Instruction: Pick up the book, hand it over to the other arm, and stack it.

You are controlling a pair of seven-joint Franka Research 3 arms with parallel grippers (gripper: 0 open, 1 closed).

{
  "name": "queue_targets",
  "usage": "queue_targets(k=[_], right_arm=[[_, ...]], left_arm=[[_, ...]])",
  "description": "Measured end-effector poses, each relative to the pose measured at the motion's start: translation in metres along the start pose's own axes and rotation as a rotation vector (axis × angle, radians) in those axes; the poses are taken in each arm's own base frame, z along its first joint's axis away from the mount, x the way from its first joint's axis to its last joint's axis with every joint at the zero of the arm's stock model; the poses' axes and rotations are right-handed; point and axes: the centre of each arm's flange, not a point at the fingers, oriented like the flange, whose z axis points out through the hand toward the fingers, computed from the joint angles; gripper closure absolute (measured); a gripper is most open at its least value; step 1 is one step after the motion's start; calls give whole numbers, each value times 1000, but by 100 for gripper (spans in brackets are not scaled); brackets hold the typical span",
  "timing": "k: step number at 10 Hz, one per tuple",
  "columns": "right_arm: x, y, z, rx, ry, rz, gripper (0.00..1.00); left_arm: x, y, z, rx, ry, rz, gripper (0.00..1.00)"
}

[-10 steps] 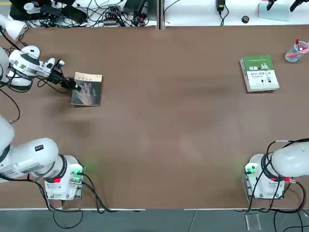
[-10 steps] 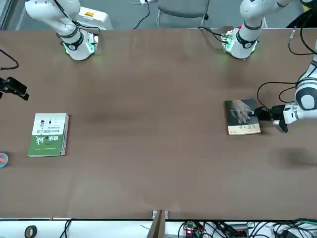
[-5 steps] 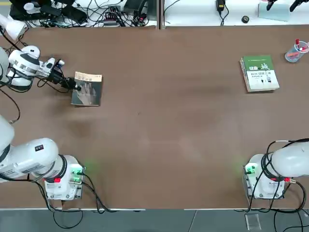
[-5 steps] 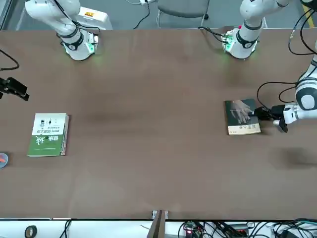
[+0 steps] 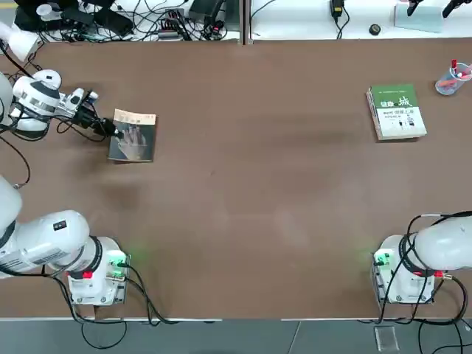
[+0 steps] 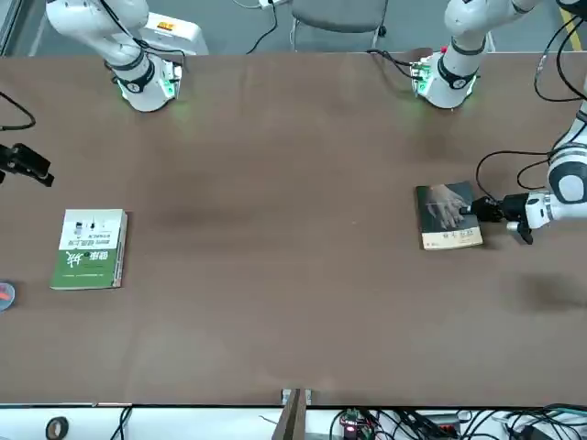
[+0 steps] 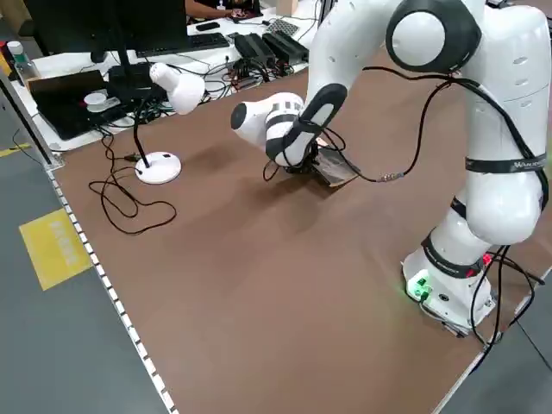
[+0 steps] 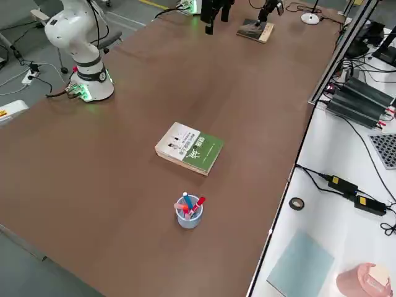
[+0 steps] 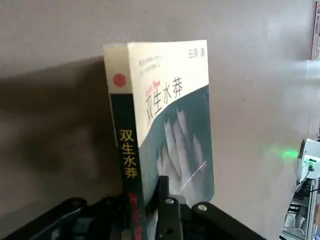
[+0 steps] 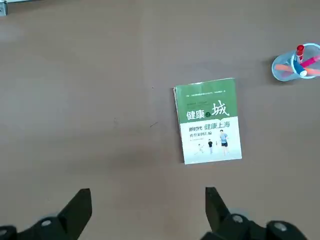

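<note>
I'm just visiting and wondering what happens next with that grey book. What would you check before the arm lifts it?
1. Left gripper shut on the grey paperback, at its spine edge: ok.
2. Grip firm enough not to slip on lifting: cannot tell.
3. Tabletop between the two books free of obstacles for the handover: ok.
4. Right gripper open, hanging above the table on its own side, ready to receive: ok.
5. Green-and-white book lying flat as the stacking spot: ok.
6. Cup of pens stands apart from that book: ok.

Overhead, front, two sides, wrists
</note>
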Motion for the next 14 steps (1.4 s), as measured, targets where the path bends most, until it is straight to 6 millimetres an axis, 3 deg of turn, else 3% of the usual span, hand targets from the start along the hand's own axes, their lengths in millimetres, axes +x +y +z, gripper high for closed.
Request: queue_targets(k=[3, 6, 10, 14], right_arm=[[0, 0, 0, 0, 0, 0, 0], [0, 0, 0, 0, 0, 0, 0], [0, 0, 0, 0, 0, 0, 0], [0, 0, 0, 0, 0, 0, 0]], left_arm=[[2, 4, -3, -23, -8, 7, 82], [11, 22, -18, -58, -16, 24, 82], [37, 74, -66, -116, -33, 14, 82], [67, 147, -103, -151, -76, -11, 82]])
